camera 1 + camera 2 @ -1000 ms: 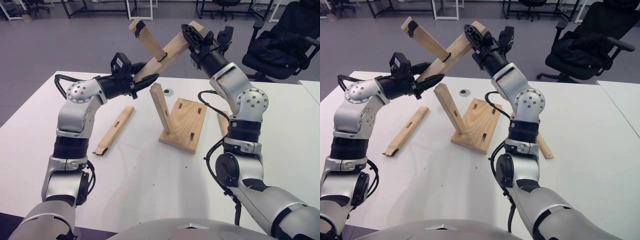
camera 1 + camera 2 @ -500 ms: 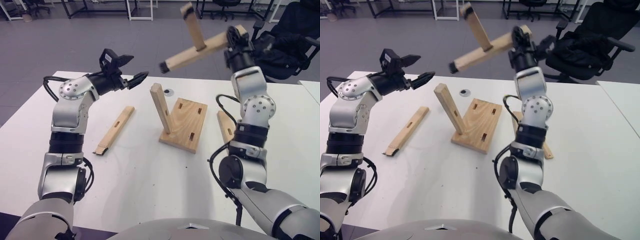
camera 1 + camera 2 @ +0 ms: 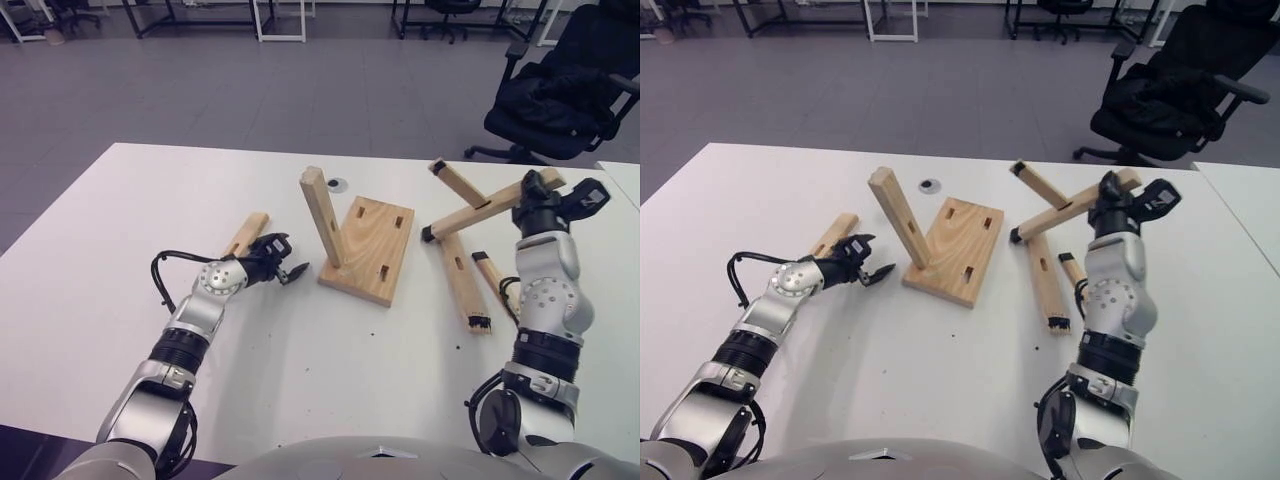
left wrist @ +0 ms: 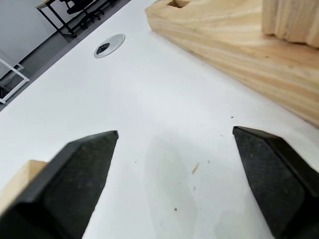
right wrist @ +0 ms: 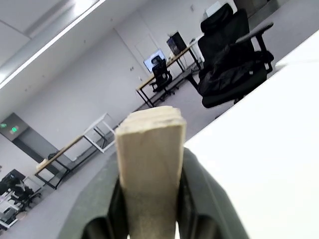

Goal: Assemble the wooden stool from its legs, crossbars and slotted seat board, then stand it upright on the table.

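Stool barely begun: one leg [image 3: 322, 215] stands in the seat board [image 3: 372, 250] mid-counter. At its 3 o'clock my right tool [image 3: 543, 192] pinches a joined leg-and-crossbar pair [image 3: 478, 208]; my left tool [image 3: 291, 263], spread, sits at 9 o'clock. A loose slotted bar [image 3: 460, 275] awaits fitting.

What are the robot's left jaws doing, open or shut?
Open. The left gripper has its jaws spread wide apart low over the white table, and there is nothing between them.
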Robot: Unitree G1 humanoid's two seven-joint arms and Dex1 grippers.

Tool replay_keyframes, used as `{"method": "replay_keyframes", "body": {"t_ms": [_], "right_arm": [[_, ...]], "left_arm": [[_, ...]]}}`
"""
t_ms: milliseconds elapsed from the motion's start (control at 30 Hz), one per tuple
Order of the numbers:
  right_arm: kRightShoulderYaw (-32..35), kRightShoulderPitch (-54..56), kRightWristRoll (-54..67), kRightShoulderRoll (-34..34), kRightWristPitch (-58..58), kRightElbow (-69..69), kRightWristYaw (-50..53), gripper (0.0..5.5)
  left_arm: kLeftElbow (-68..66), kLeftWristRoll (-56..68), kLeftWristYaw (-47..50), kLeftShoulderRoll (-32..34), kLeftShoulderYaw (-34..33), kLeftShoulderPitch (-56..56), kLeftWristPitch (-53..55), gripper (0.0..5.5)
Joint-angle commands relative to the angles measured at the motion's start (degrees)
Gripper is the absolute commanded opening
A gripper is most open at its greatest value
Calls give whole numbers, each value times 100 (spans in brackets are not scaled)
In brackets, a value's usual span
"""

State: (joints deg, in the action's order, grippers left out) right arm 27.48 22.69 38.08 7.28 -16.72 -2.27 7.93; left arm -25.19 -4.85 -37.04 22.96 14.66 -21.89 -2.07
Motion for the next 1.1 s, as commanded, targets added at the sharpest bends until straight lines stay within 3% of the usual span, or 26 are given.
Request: {"method": "replay_keyframes", "body": {"t_ms": [33,200,367,433,600,833,1100], "right_arm": [[-99,218,-31,-243,49,-779,-155,101],[-185,390,40,-260,78,-927,-445,101],[186,686,994,590,-904,671,-253,101],[168,316,1412,864,-1759,1562,220,101],[38,-563,2854,781,-3152,3183,2023,101],[-517,-1008,2435,501,-2976,3450,2210,101],[-1347,-1454,1240,730,-2633,3663,1556,101]], "left_arm": [[378,-103,-472,33,377,398,346,424],[1070,-36,-609,22,433,501,700,424],[1500,76,-537,317,61,628,790,424],[1610,199,-480,297,-113,608,830,424],[2193,801,-181,53,-766,603,1005,424],[3105,1252,31,-78,-1021,420,1700,424],[3594,1416,176,88,-1294,214,2211,424]]}}
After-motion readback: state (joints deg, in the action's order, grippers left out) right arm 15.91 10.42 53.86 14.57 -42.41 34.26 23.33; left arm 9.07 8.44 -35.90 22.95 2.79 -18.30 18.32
